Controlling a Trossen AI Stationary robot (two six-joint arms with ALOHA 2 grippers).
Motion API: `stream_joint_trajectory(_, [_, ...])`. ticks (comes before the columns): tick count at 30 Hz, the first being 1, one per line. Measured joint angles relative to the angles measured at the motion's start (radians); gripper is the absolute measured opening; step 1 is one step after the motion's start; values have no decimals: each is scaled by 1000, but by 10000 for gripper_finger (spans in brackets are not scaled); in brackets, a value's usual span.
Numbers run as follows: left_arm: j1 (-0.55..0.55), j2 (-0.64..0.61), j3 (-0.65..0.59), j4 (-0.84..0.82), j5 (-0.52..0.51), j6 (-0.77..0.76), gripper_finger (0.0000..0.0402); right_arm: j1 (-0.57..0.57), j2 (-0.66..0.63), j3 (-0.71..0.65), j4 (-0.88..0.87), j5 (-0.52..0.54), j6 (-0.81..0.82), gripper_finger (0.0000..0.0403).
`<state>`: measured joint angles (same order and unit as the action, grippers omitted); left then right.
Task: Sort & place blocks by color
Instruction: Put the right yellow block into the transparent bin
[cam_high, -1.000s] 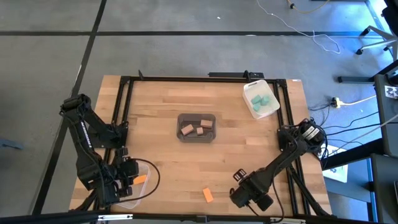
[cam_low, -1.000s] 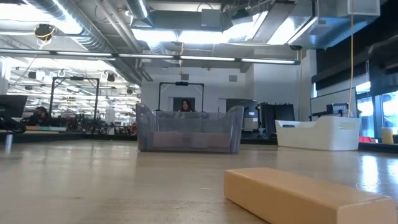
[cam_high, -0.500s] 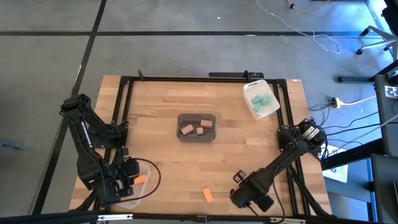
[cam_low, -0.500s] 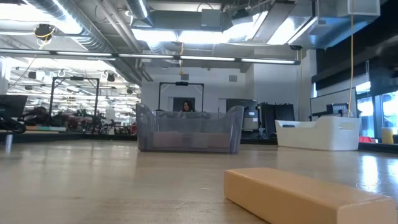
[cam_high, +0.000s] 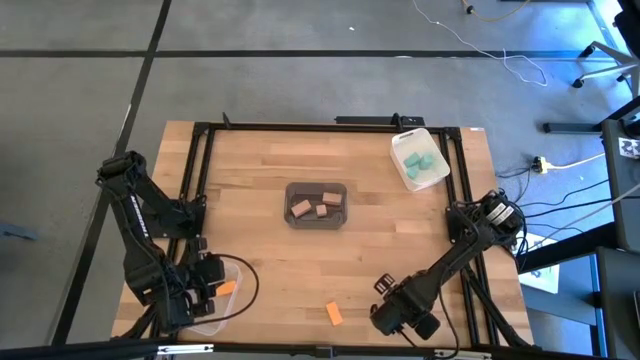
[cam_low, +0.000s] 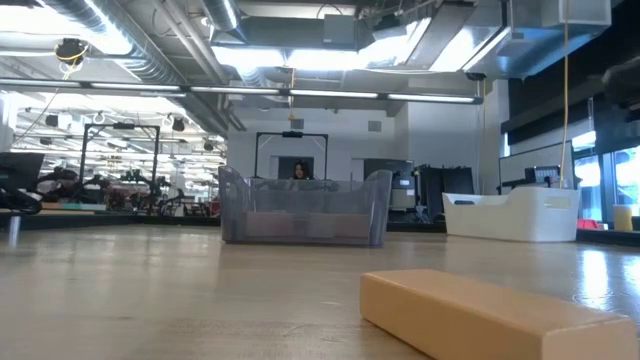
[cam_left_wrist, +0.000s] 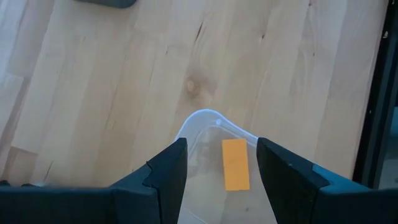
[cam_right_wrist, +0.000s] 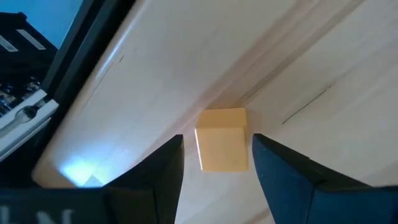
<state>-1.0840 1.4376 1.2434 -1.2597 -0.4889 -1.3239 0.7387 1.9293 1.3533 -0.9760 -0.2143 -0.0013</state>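
Note:
One orange block (cam_high: 334, 314) lies flat on the table near its front edge; it shows large in the low view (cam_low: 480, 315). My right gripper (cam_high: 378, 308) is open just right of it, and another orange block (cam_right_wrist: 222, 146) lies ahead between the two fingers, apart from them. A third orange block (cam_high: 227, 289) lies in the clear bin (cam_high: 238, 272) at the near left. My left gripper (cam_high: 205, 285) is open and empty over that bin, with the block (cam_left_wrist: 236, 163) below its fingers. Tan blocks lie in the dark grey bin (cam_high: 316, 190), teal blocks in the white bin (cam_high: 404, 175).
The dark grey bin (cam_low: 305, 210) stands mid-table and the white bin (cam_low: 520, 215) at the far right. A black frame rail (cam_high: 330, 127) runs round the table. Bare wood (cam_high: 300, 270) lies between the bins and the near edge.

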Motion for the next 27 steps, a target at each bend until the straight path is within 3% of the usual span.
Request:
stream_joint_trajectory(21, [0,0,0,42,-1,0,183,0,0,-131,158,-12,49,189])
stream_joint_trajectory(27, [0,0,0,42,0,0,183,1,-5,-161,200,41,51,186])
